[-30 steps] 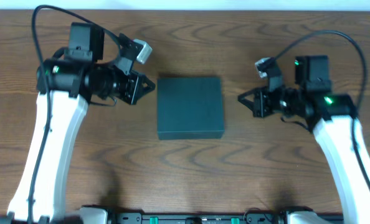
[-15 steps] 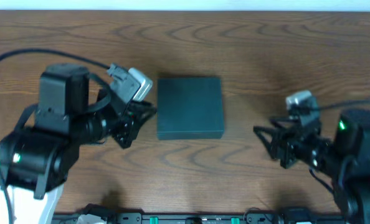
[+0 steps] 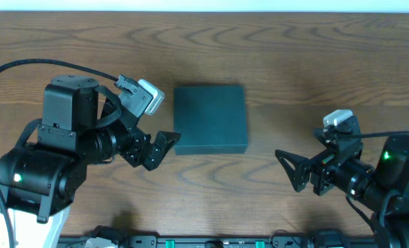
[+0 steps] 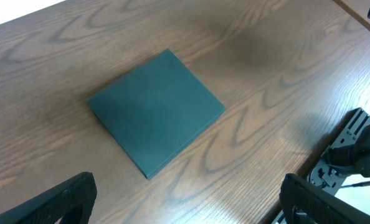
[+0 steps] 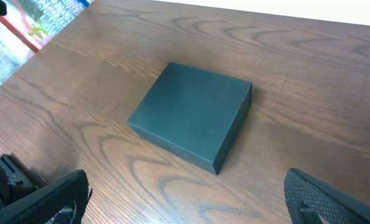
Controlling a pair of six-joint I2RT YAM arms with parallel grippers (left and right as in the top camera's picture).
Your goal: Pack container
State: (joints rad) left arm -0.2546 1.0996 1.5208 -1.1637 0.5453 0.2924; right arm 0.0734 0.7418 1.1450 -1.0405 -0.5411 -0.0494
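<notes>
The container (image 3: 210,118) is a dark teal box lying flat with its lid down in the middle of the wooden table. It also shows in the left wrist view as the container (image 4: 155,109) and in the right wrist view as the container (image 5: 194,115). My left gripper (image 3: 158,151) hovers just off its front left corner, open, with nothing between the fingers. My right gripper (image 3: 287,171) is open and empty, well to the front right of the box. In both wrist views, left gripper (image 4: 188,202) and right gripper (image 5: 188,199), the jaws stand wide over bare wood.
The brown wooden table (image 3: 294,55) stretches all round the box. A black rail (image 3: 211,241) with the arm bases runs along the front edge. The right arm (image 4: 359,149) shows at the edge of the left wrist view.
Both grippers have stayed open. Both arms have drawn back from beside the box toward the table's front edge. The box has not moved.
</notes>
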